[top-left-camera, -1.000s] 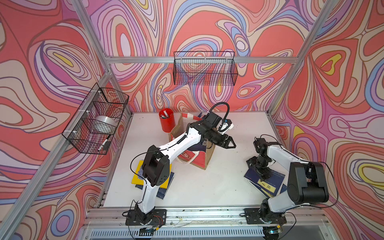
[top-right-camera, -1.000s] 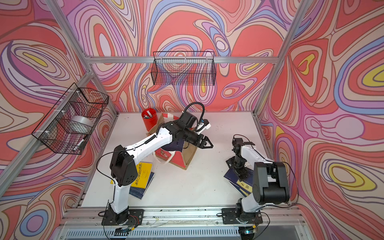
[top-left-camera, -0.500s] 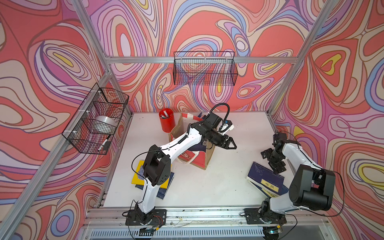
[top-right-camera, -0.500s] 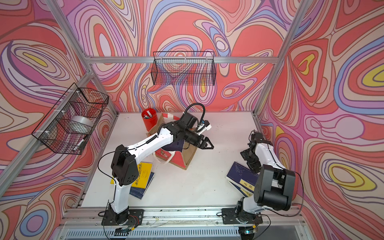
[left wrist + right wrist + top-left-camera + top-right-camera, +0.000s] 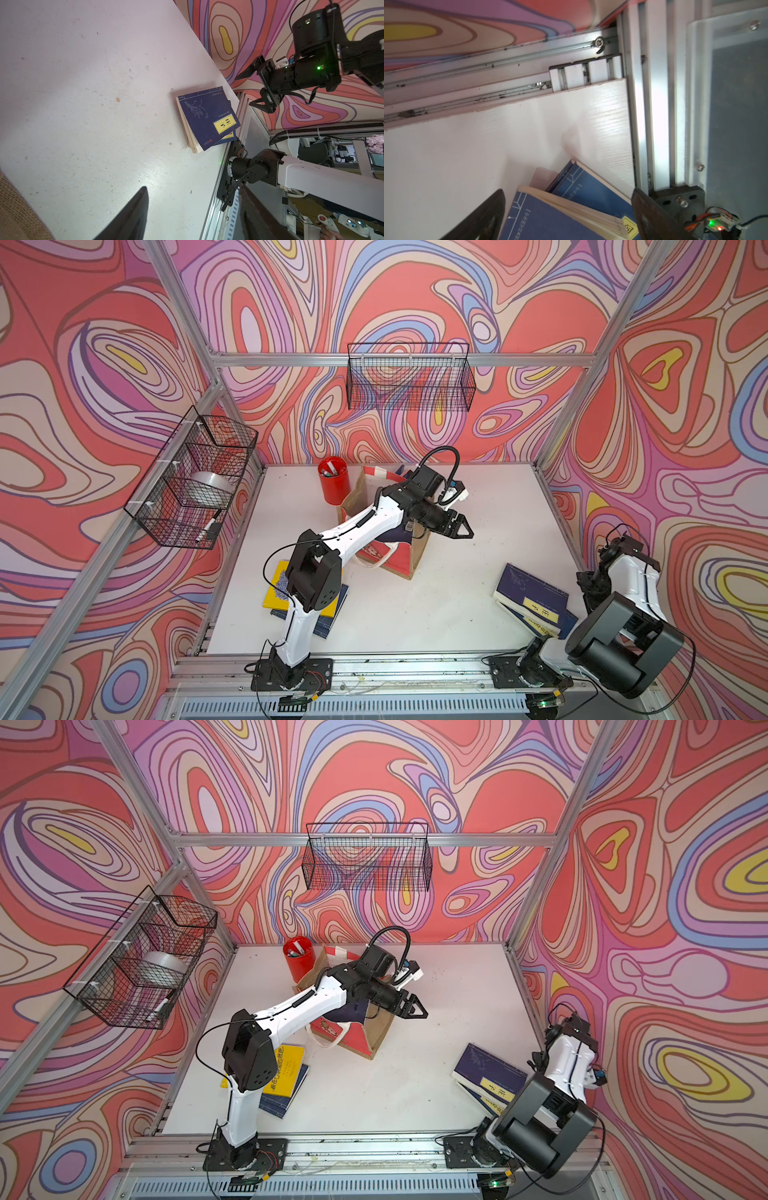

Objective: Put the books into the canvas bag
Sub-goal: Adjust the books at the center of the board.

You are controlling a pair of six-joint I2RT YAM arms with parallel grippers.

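Back from the navy books [image 5: 530, 593] came our right gripper [image 5: 252, 89], jaws wide, empty; left gripper [image 5: 464, 530] apparently half-open, empty.

Mouth of canvas bag [image 5: 401, 560] behind left arm [image 5: 357, 526]

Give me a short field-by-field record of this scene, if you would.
bag: standing mid-table; navy cover shows inside
left gripper: open, empty, just right of bag
right gripper: open, empty, by right wall
right stack: navy books, flat, front right
left stack: yellow book on navy ones, front left
cup: red, behind bag
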